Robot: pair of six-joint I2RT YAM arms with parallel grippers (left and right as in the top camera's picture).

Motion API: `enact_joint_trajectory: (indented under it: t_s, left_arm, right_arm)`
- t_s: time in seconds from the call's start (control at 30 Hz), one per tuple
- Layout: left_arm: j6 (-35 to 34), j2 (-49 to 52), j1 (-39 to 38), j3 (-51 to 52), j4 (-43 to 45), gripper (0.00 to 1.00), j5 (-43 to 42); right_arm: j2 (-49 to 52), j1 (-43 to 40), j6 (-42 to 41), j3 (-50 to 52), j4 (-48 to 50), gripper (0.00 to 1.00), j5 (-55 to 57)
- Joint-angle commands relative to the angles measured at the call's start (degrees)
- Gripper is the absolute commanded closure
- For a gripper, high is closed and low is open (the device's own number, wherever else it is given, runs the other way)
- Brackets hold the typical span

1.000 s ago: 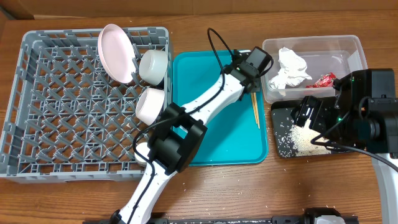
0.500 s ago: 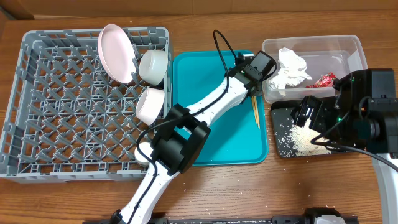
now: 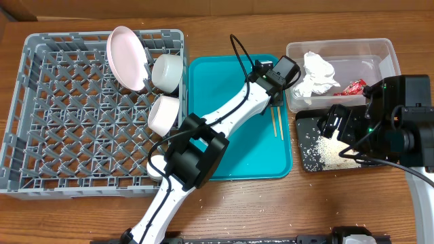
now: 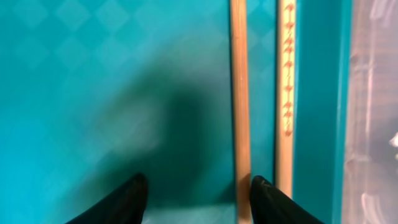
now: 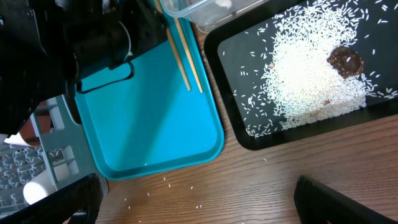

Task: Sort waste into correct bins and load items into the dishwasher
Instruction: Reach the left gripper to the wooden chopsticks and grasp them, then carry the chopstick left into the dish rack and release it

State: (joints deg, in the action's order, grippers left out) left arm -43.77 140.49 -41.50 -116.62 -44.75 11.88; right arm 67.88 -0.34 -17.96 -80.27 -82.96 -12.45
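Observation:
My left gripper [image 4: 198, 199] [image 3: 274, 99] hangs low over the teal tray [image 4: 93, 74], jaws apart. Two wooden chopsticks lie along the tray's right edge. One chopstick [image 4: 239, 93] sits just inside my right finger [image 4: 270, 200], touching it; the other [image 4: 285, 74] lies outside that finger. My right gripper [image 5: 199, 208] [image 3: 336, 123] stands wide open high by the black tray, holding nothing. The grey dish rack [image 3: 41, 102] holds the pink plate [image 3: 125, 57], two white bowls [image 3: 167, 71] [image 3: 163, 115] and the cup [image 3: 156, 166]. The clear tub [image 3: 380, 51] holds the napkin [image 3: 317, 74] and the red wrapper [image 3: 356, 87].
The black tray [image 5: 249, 140] carries a heap of rice [image 5: 305, 74] and a brown scrap [image 5: 346, 60]. Stray rice grains dot the wood [image 5: 186, 186] in front of the teal tray [image 5: 155, 124]. My left arm [image 3: 224, 118] crosses that tray diagonally.
My left jaws have narrowed. One chopstick now lies a little left of the other, where before they lay together. The right arm has not moved.

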Motion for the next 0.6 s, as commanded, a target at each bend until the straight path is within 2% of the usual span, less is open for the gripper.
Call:
enact_joint_trajectory:
  t_s: [0.0,0.1,0.23,0.3,0.47,0.57]
  left_arm:
    - [-0.76,2.25,0.33,0.5,-3.93,0.54,-6.56]
    - [-0.76,2.25,0.33,0.5,-7.96,0.69,-9.64]
    - [-0.5,2.25,0.22,0.5,-13.09,0.82,-9.77]
    - [-0.35,2.25,0.22,0.5,-13.99,0.95,-9.03]
    - [-0.35,2.21,0.76,0.28,-14.62,0.96,-9.09]
    - [-0.22,1.75,2.29,-4.76,-20.46,0.96,-10.49]
  right_arm:
    - [-0.26,0.0,0.22,-1.11,0.31,0.0,0.42]
    - [-0.26,0.0,0.22,-1.11,0.31,0.0,0.42]
    - [-0.26,0.0,0.22,-1.11,0.28,0.0,0.42]
    - [-0.26,0.0,0.22,-1.11,0.31,0.0,0.42]
    - [-0.26,0.0,0.22,-1.11,0.31,0.0,0.42]
    - [-0.26,0.0,0.22,-1.11,0.31,0.0,0.42]
